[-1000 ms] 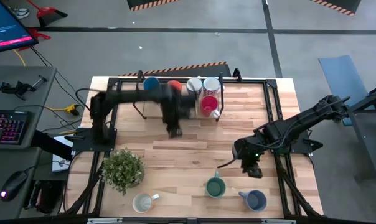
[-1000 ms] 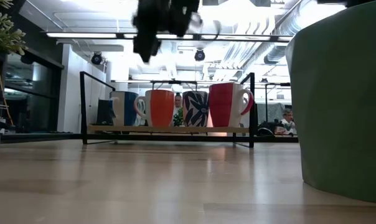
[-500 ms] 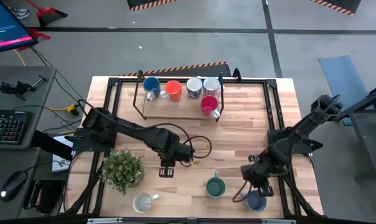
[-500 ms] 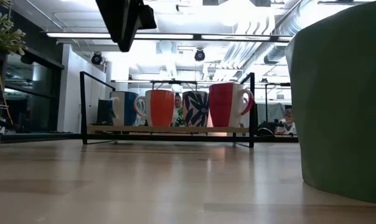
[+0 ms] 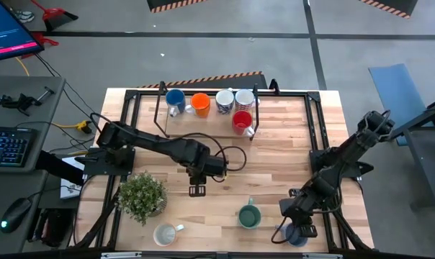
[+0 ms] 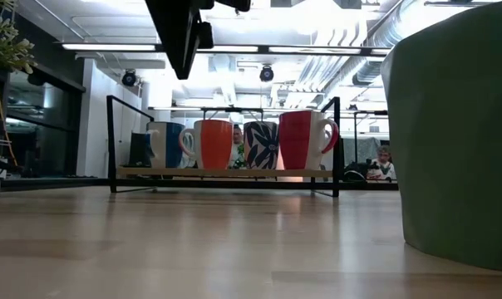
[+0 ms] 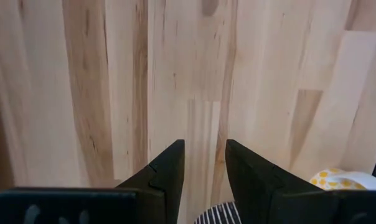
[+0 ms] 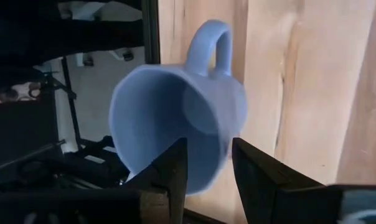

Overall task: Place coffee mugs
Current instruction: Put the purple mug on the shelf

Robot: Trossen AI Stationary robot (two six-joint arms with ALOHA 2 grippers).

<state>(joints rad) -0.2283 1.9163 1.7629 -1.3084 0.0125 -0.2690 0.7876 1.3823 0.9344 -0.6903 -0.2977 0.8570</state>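
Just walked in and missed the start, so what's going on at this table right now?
A two-armed robot is placing coffee mugs on a rack at the table's far edge; five sit there already. The right gripper hovers over the slate-blue mug near the front edge, jaws open and not yet gripping. The left gripper hangs empty and open over mid-table. A green mug and a cream mug wait at the front.

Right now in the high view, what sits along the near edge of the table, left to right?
Potted plant → cream mug → green mug → slate-blue mug, with the right claw above it.
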